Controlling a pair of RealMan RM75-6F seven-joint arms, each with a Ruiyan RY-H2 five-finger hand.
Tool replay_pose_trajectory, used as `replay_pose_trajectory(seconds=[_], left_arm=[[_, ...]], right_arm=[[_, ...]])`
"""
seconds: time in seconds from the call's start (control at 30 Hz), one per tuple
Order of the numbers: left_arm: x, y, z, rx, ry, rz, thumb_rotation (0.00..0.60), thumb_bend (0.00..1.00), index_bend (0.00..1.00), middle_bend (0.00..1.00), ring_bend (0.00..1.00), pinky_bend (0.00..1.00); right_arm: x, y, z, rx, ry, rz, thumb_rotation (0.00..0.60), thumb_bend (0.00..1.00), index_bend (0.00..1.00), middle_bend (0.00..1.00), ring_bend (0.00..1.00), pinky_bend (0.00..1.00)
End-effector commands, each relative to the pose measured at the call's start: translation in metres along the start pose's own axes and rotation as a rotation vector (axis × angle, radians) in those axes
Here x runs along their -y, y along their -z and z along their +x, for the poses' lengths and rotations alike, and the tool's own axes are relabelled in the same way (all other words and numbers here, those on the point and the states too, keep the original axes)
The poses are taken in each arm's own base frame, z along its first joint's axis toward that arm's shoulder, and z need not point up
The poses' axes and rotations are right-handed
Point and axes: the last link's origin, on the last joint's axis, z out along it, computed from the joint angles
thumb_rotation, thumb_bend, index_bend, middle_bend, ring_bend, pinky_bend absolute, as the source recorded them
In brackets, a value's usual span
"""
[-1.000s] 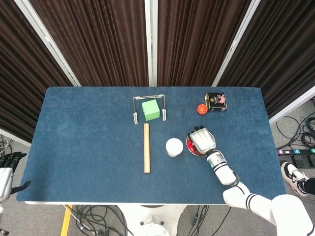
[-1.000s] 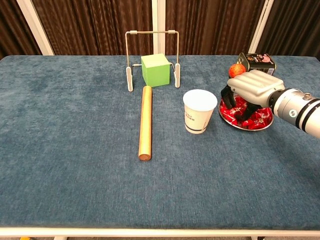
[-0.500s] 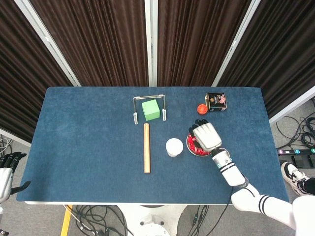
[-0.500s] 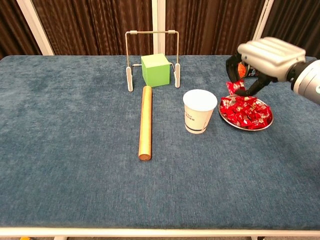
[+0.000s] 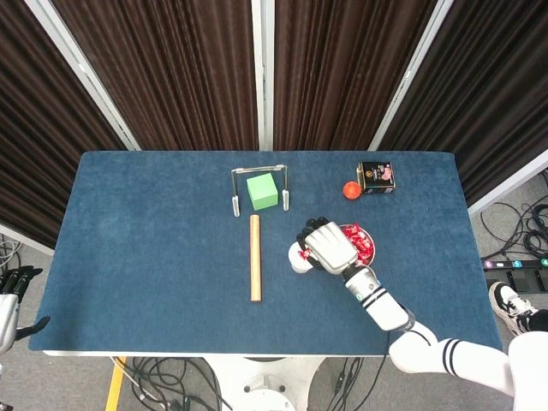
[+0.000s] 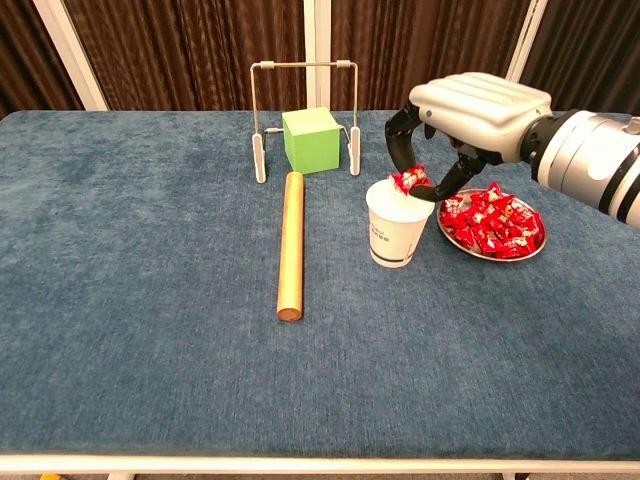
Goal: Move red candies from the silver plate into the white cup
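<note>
Right hand over white cup, fingers pinching red candy above rim. Silver plate just right, heaped. Wooden rod, green cube, metal frame left on desk.

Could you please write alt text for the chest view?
The right robot hand pinches a red candy just above a white cup, beside a silver plate of candies. A wooden rod and green cube sit further left.

white cup: small print, unreadable | dark tin: label illegible
</note>
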Motion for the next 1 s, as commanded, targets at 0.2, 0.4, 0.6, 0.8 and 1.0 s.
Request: replay_pose_trajectory(seconds=[0.2, 0.4, 0.6, 0.8, 1.0], left_arm=[[0.001, 0.001, 0.0, -0.008, -0.003, 0.004, 0.6, 0.0, 0.27, 0.28, 0.2, 0.21], [-0.001, 0.0, 0.004, -0.017, -0.008, -0.004, 0.6, 0.0, 0.27, 0.28, 0.2, 0.21], [-0.007, -0.001, 0.006, -0.02, -0.006, -0.017, 0.6, 0.0, 0.27, 0.28, 0.2, 0.21], [-0.011, -0.001, 0.006, -0.011, -0.001, -0.02, 0.6, 0.0, 0.27, 0.28, 0.2, 0.21], [-0.007, 0.002, 0.004, 0.001, 0.004, -0.009, 0.6, 0.0, 0.27, 0.28, 0.2, 0.21]], right_arm=[[-0.001, 0.002, 0.006, -0.012, -0.018, -0.012, 0.6, 0.17, 0.33, 0.4, 0.17, 0.21], [-0.03, 0.017, 0.031, -0.103, -0.03, -0.084, 0.6, 0.15, 0.33, 0.41, 0.19, 0.23], [-0.061, 0.034, 0.031, -0.05, 0.058, -0.155, 0.6, 0.14, 0.42, 0.47, 0.5, 0.73], [-0.063, 0.034, 0.006, 0.057, 0.177, -0.138, 0.6, 0.13, 0.44, 0.48, 0.81, 1.0], [-0.056, 0.028, -0.017, 0.099, 0.237, -0.117, 0.6, 0.1, 0.43, 0.51, 0.84, 1.0]])
